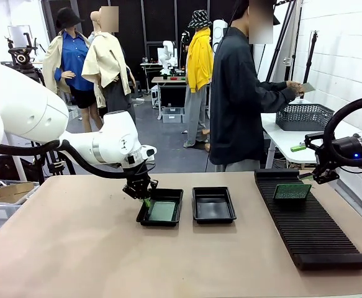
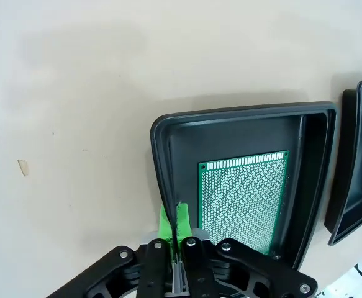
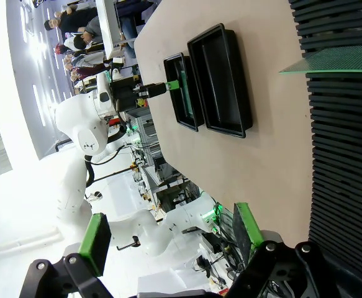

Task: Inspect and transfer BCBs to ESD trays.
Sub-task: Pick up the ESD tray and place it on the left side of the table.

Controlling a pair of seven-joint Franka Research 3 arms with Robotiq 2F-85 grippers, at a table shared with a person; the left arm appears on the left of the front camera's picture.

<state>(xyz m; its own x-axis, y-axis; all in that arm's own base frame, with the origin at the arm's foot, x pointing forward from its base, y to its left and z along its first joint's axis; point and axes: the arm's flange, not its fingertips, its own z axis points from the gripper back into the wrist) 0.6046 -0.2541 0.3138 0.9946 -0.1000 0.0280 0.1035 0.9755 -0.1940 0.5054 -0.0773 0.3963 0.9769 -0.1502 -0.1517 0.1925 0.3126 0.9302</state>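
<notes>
Lower centre of the front view, the left arm bends down. Its left gripper (image 1: 147, 201) is clenched on the left rim of 1 ESD tray (image 1: 140, 218), and a BCB (image 1: 162, 212) lies flat inside. The left wrist view shows the pads (image 2: 166, 222) pinching the tray's rim. At right, the right gripper (image 1: 316, 176) hangs spread by a second BCB (image 1: 292, 191) standing in the rack (image 1: 320, 236).

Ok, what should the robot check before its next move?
1. Green board lies flat in the first tray: ok.
2. Left gripper shut, holding the tray's rim, apart from that board: ok.
3. Second tray has room for a board: ok.
4. Right gripper open: ok.
5. Next board stands in the black rack: ok.
6. That board within the right gripper's grasp: not ok, it sits off to one side.
</notes>
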